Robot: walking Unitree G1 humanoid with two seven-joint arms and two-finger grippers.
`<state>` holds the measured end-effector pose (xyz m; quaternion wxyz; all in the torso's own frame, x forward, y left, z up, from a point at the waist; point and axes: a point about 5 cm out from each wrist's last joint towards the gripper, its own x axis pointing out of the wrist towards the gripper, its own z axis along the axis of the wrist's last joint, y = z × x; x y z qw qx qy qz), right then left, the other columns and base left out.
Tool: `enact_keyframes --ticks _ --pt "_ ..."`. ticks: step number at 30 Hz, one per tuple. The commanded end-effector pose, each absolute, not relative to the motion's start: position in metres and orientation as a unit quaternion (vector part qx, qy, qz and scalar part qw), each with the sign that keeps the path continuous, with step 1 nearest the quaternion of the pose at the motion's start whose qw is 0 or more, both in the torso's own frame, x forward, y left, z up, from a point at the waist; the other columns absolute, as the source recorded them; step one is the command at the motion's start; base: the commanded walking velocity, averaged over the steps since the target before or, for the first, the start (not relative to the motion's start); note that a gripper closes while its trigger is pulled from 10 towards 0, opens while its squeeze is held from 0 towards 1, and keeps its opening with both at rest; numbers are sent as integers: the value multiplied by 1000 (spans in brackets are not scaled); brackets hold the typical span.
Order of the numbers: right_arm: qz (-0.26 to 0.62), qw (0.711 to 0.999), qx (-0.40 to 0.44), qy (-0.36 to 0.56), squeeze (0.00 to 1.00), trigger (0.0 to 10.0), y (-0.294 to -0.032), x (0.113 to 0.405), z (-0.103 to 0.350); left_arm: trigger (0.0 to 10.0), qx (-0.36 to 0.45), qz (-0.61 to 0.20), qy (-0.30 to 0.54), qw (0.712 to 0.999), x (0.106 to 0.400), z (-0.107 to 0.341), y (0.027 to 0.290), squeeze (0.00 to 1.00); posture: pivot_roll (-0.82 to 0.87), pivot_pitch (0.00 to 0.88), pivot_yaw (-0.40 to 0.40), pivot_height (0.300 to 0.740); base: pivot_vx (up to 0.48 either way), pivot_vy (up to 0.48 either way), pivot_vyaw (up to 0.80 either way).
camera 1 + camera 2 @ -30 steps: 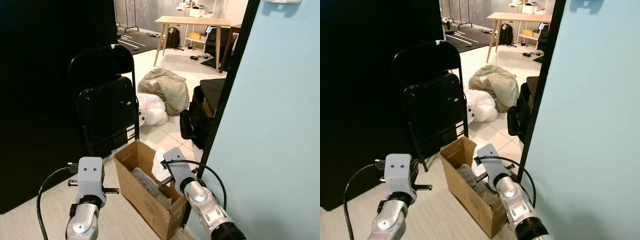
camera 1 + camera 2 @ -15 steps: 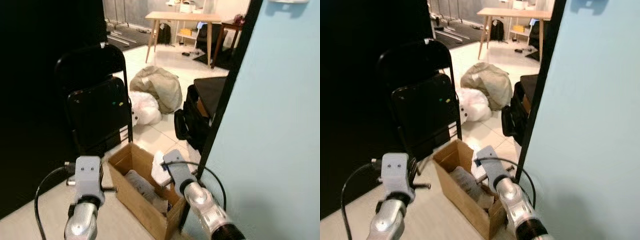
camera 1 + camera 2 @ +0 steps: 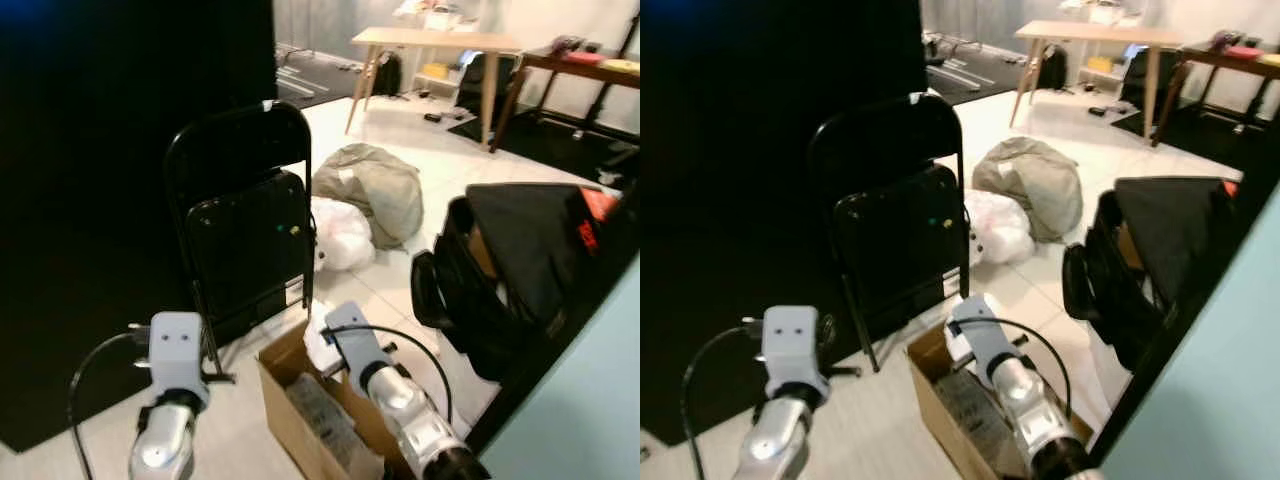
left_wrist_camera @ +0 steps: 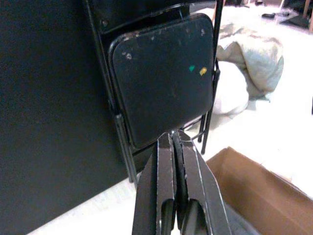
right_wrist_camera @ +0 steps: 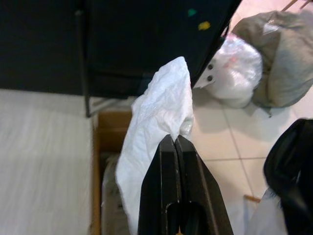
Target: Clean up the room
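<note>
Step in hand, as judged: deposit the held wrapper in the box (image 3: 315, 425). Lower the right gripper (image 5: 175, 139) until the wrapper hangs inside the box walls, then release; a release above the rim risks the light sheet drifting onto the floor (image 3: 420, 165).

Right gripper: fingers clenched flat together, pinching the white wrapper (image 5: 154, 132). The wrapper hangs above the box's far end, which already holds crumpled waste.

Left gripper (image 4: 175, 139): fingers pressed together, holding nothing, raised beside the box's left wall and aimed at the chair (image 3: 245, 230).

Beyond the box stands the folded black chair. Behind it lie a white bag (image 3: 342, 232) and a grey sack (image 3: 375, 188), touching. A black bag (image 3: 510, 265) sits open to the right. A table (image 3: 435, 42) stands at the far wall.
</note>
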<state>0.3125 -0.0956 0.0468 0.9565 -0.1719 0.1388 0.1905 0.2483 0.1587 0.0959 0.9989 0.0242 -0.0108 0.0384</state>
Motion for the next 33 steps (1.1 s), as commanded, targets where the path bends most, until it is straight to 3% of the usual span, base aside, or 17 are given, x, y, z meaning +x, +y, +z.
enact_keyframes --ticks 1,20,26,33 --pt "193 956 -167 145 0 10000 -91 311 44 10000 28 34 12 999 246 89 161 0 24 0 -10 740 0 0 0" --pt "187 956 -164 153 0 10000 -94 309 42 10000 29 3 16 999 246 88 154 0 23 0 -7 740 0 0 0" --pt "188 956 -164 155 0 10000 -94 309 41 10000 27 -3 19 999 245 87 153 0 23 0 -11 740 0 -412 0" --pt "191 955 -166 156 0 10000 -95 308 41 10000 13 17 20 1000 244 86 155 0 21 0 -13 740 0 0 0"
